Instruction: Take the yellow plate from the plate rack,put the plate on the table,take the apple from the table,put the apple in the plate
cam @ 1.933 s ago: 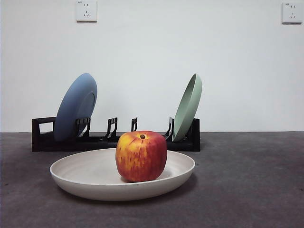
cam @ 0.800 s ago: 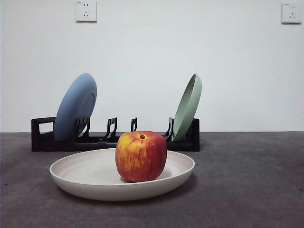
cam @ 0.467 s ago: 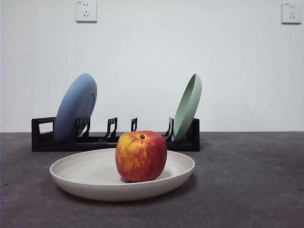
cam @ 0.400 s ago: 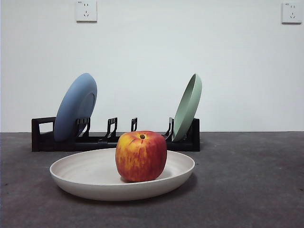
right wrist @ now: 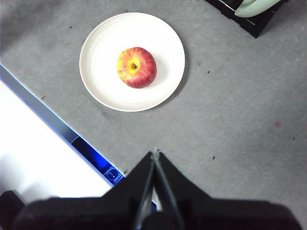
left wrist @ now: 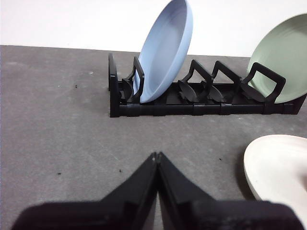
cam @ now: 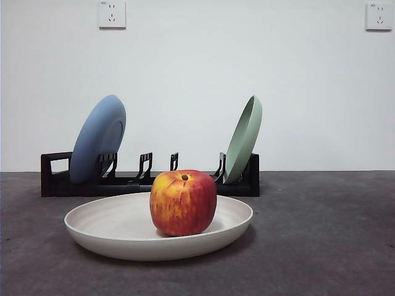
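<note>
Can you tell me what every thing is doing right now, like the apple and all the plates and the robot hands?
apple: sitting in the yellow plate, nobody holding it.
yellow plate: lying flat on the table.
blue plate: leaning in the plate rack.
green plate: leaning at the rack's other end.
left hand: shut, empty, above the table.
right hand: shut, empty, high above the table.

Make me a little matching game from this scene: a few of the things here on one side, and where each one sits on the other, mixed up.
Things:
1. apple
2. yellow plate
3. blue plate
4. pale green plate

Places:
A. leaning in the plate rack, at its open frame end
B. flat on the table
C. inside the yellow plate
D. leaning at the rack's other end

Pairs: 1-C, 2-B, 3-A, 4-D
</note>
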Robot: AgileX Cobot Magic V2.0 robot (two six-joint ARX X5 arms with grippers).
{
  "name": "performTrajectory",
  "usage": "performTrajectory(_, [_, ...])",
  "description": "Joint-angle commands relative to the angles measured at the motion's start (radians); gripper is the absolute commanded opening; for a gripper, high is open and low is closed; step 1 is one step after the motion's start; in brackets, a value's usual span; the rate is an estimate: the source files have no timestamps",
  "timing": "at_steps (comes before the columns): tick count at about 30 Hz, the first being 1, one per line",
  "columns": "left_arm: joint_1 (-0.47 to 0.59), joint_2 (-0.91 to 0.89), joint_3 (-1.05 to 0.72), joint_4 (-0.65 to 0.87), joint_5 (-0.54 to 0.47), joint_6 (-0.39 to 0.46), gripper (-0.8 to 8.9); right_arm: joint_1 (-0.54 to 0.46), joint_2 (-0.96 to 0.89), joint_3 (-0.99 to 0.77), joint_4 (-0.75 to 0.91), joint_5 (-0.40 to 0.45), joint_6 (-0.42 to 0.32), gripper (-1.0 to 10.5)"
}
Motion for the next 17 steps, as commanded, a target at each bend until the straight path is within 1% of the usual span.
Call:
performTrajectory(1, [0.003, 0.003, -0.01, 0.008, -0.001, -0.008, -0.03, 0.0, 0.004, -0.003, -0.022, 0.003, 0.007, 0.0])
performTrajectory(13, [0.003, 0.006, -0.01, 0.008, -0.001, -0.008, -0.03, -0.009, 0.002, -0.003, -0.018, 0.014, 0.007, 0.0])
performTrajectory(15, [0.003, 0.006, -0.01, 0.008, -0.001, -0.008, -0.03, -0.04, -0.021, -0.003, 0.006, 0.058, -0.065, 0.0])
performTrajectory(17, [0.003, 0.006, -0.01, 0.008, -0.001, -0.008, -0.03, -0.08, -0.051, -0.003, 0.048, 0.067, -0.092, 0.0])
